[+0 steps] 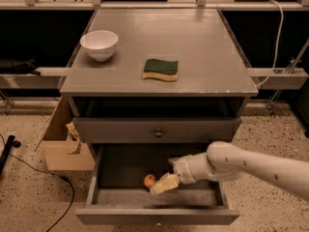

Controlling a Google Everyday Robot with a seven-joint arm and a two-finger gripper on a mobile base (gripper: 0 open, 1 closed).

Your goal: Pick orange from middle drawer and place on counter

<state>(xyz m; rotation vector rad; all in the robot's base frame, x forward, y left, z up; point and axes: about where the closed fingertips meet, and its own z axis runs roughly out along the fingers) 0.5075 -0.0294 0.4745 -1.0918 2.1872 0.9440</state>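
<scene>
Orange (149, 180) sits low in the open middle drawer (155, 215), on its floor, right at the tip of the gripper (159, 187), on the side away from the arm. The two look to be touching or just short of it. The gripper is down inside the drawer, angled toward the fruit. It is open. Well above the gripper, the counter (203, 42) carries a white bowl (99, 44) and a green-and-yellow sponge (161, 69).
</scene>
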